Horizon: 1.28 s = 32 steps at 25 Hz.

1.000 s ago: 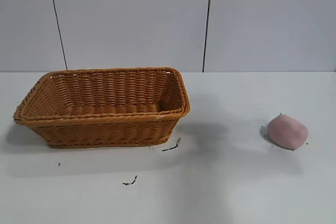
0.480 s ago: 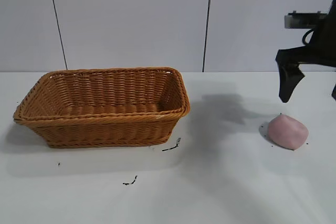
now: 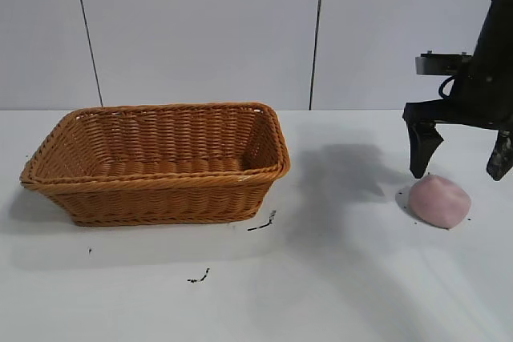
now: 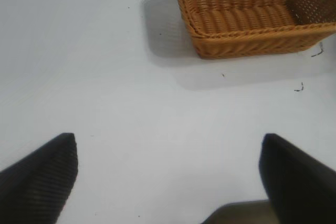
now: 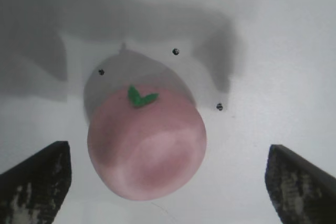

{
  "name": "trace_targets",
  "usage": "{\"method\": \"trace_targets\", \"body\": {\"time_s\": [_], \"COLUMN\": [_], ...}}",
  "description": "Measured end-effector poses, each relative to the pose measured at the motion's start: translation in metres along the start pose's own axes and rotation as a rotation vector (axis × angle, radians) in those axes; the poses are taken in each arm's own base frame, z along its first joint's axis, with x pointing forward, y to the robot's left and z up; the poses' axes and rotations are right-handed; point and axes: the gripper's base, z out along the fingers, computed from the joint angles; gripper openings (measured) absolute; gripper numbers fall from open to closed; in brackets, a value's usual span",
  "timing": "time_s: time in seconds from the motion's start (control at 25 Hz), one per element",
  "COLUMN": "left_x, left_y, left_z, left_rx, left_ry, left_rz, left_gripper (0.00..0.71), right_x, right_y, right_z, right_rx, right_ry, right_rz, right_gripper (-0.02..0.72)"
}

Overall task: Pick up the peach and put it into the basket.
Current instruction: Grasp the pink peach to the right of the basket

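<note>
While parted, right gripper (image 3: 458,163) hovers over peach (image 3: 438,201).

Right gripper (image 3: 455,162): matte black, 2 tapered fingers (image 3: 418,148) under a blocky black wrist with a grey bracket and a looped black cable. Its fingertips (image 5: 37,179) are ribbed black, scuffed with whitish wear. Left gripper (image 4: 168,174): 2 black fingertips (image 4: 39,179), fine ribbed texture, cleaner.

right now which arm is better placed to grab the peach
The right. Its end effector hangs open directly over the peach, fingers straddling it. The left end effector faces bare table, away from the peach.
</note>
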Motion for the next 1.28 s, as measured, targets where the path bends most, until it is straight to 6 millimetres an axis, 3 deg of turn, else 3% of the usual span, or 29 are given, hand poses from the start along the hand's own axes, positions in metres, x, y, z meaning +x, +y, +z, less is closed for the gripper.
{"method": "trace_targets", "body": {"time_s": [0.16,0.4,0.56,0.64,0.68,0.8,0.88,1.08,1.16,1.28], "left_x": [0.0,0.0,0.0,0.0,0.0,0.0,0.0,0.0,0.0,0.0], "left_y": [0.0,0.0,0.0,0.0,0.0,0.0,0.0,0.0,0.0,0.0], "left_z": [0.0,0.0,0.0,0.0,0.0,0.0,0.0,0.0,0.0,0.0], "left_rx": [0.0,0.0,0.0,0.0,0.0,0.0,0.0,0.0,0.0,0.0], "left_ry": [0.0,0.0,0.0,0.0,0.0,0.0,0.0,0.0,0.0,0.0], "left_rz": [0.0,0.0,0.0,0.0,0.0,0.0,0.0,0.0,0.0,0.0], "left_gripper": [0.692,0.692,0.692,0.692,0.692,0.692,0.692,0.692,0.692,0.692], "right_x": [-0.002,0.0,0.0,0.0,0.0,0.0,-0.001,-0.011,-0.02,-0.037], "right_y": [0.0,-0.001,-0.001,-0.001,-0.001,-0.001,-0.001,0.0,0.001,0.004], "right_z": [0.004,0.031,0.034,0.034,0.034,0.034,0.033,0.015,-0.007,-0.059], "right_rx": [-0.001,-0.005,-0.005,-0.005,-0.005,-0.006,-0.01,-0.013,-0.012,-0.008], "right_ry": [-0.019,0.045,0.049,0.048,0.048,0.048,0.046,0.029,-0.019,-0.145], "right_rz": [0.003,0.006,0.005,0.005,0.005,0.007,0.005,-0.021,-0.027,-0.038], "right_gripper": [0.689,0.689,0.683,0.614,0.543,0.221,0.09,0.029,0.024,0.024]}}
